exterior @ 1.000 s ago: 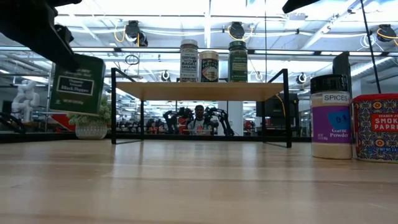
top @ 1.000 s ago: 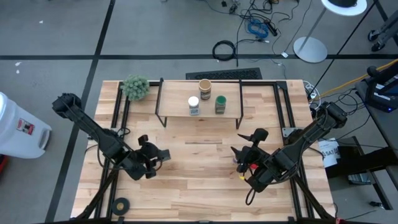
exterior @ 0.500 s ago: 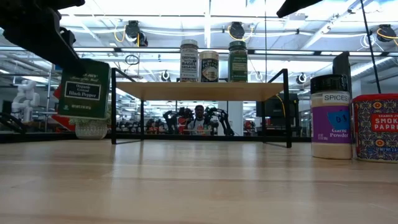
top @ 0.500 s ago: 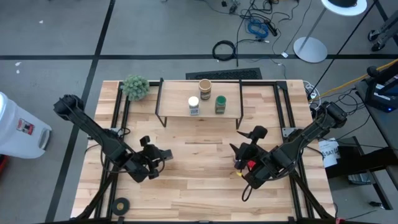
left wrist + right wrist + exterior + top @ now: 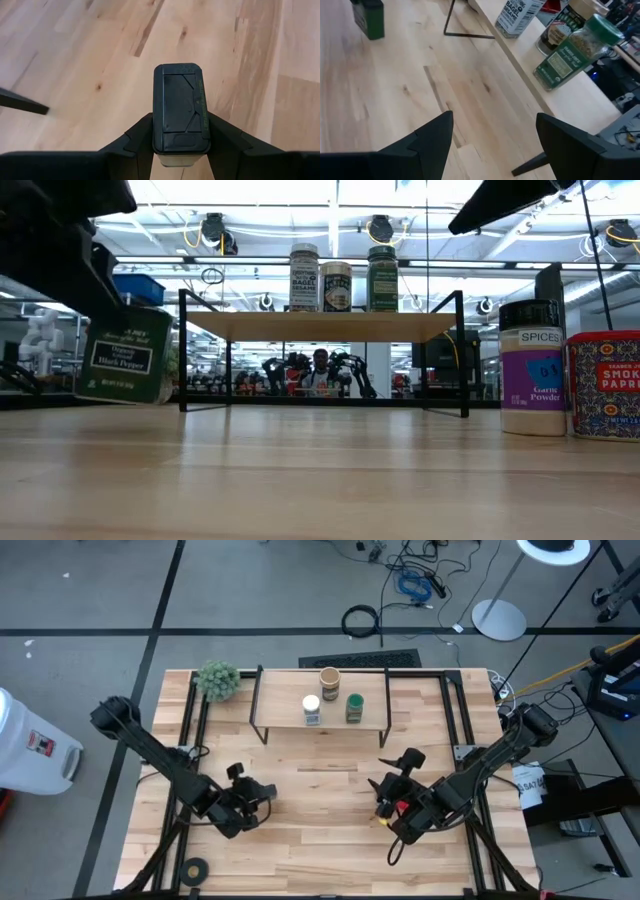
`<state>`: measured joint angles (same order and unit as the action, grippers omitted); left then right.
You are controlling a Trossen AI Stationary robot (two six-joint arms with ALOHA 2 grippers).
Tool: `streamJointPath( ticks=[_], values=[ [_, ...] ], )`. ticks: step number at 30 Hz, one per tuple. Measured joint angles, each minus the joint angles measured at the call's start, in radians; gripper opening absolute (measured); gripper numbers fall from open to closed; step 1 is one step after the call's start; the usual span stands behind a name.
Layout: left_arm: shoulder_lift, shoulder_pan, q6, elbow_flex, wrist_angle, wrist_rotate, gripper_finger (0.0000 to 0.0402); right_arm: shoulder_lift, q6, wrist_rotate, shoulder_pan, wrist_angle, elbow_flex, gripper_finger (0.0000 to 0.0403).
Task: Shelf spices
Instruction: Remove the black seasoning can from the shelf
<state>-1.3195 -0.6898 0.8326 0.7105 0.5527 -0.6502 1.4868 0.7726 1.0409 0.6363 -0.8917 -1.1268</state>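
High view shows us a wooden worktop with a low shelf near its far edge, and we use that shelf as our landmark. On the shelf board we see three spices already placed: a white-lidded jar, a tan cylinder behind it and a green-lidded jar beside it.

Well in front of the shelf and off toward its left end, our left hand is closed on a dark square tin. Low view shows the tin's label reading black pepper; the tin is tilted, with its base down near the worktop, though we cannot tell whether it touches. Left wrist view looks down on the tin's lid, with the two fingers pressed against its sides.

Our right hand hangs in front of the shelf's right end, its fingers spread and holding nothing. Just beneath and beside it we see a red tin. Low view shows this as smoked paprika, standing on the worktop next to a dark-lidded jar of garlic powder.

We judge the task about half done: three spices are shelved, and three are left, the one in our left hand and two standing on the worktop.
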Motion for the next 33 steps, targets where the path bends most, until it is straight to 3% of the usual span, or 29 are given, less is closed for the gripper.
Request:
streamJointPath(
  ticks=[14, 25, 33],
  values=[
    [-0.054, 0.000, -0.002, -0.002, 0.010, -0.030, 0.0151, 0.000, -0.033, -0.003, 0.001, 0.043, 0.002, 0.0272],
    [-0.050, -0.001, 0.104, -0.102, -0.004, -0.106, 0.0151, 0.000, -0.041, -0.003, 0.000, 0.043, 0.002, 0.0272],
    [0.001, -0.001, 0.068, -0.106, -0.036, -0.072, 0.0151, 0.000, -0.044, -0.005, 0.001, 0.043, 0.002, 0.0272]
  ],
)
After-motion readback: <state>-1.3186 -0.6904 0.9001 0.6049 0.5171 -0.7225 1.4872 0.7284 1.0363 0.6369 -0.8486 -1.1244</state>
